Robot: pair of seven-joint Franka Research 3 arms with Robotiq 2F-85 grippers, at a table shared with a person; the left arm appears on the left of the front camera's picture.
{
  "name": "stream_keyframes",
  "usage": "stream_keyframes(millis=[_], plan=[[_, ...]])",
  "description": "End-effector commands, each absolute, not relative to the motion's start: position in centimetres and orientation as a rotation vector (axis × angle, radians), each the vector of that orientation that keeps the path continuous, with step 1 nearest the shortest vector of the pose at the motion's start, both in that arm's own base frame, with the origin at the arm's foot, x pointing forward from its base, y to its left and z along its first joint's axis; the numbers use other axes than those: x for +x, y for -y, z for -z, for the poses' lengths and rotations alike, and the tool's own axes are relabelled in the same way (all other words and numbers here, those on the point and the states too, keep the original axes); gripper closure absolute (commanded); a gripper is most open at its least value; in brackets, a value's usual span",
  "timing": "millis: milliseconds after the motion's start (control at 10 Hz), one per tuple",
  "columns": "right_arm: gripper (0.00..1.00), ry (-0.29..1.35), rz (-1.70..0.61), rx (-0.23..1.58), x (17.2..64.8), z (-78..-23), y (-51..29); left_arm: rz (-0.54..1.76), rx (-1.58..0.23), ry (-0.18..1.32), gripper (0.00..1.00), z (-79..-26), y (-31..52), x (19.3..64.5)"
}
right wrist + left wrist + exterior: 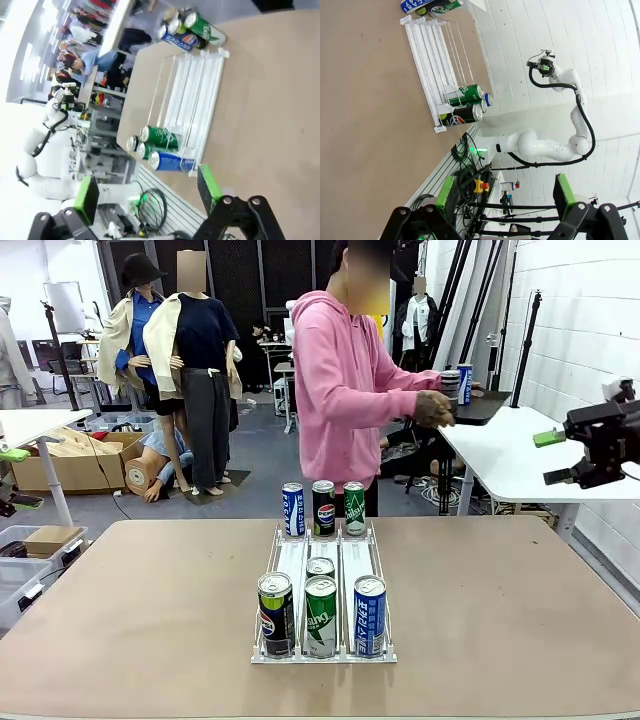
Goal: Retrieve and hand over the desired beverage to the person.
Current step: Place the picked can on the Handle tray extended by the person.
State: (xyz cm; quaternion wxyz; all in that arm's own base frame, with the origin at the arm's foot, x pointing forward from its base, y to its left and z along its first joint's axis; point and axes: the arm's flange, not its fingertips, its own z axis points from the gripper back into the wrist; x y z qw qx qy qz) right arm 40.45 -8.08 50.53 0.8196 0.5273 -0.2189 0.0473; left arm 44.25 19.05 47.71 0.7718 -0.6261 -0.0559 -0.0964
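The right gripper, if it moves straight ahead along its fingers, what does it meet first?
Probably the near cans in the white rack: in its wrist view the open right gripper points toward the blue can and the green can beside it. Depth is unclear, so it might reach the table first.

Cardboard box [70, 468] beside white side table [520, 465]

Front camera faces the person [345, 390] across the table [150, 620]; both wrist cameras share the rack [427, 75].
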Motion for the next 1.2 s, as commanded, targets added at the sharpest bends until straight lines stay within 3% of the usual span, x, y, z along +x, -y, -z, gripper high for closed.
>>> stream_keyframes(millis=[0, 300, 1100], plan=[[0.0, 0.539, -0.122, 1.185, 41.0, -48.5, 8.6, 0.204, -1.345, 0.128, 0.0, -47.7, -18.8, 44.0], [0.0, 0.59, -0.099, 1.288, 42.2, -46.1, 10.5, 0.204, -1.345, 0.128, 0.0, -47.7, -18.8, 44.0], [0.0, 0.574, -0.086, 1.264, 41.9, -46.0, 10.4, 0.204, -1.345, 0.128, 0.0, -47.7, -18.8, 44.0]])
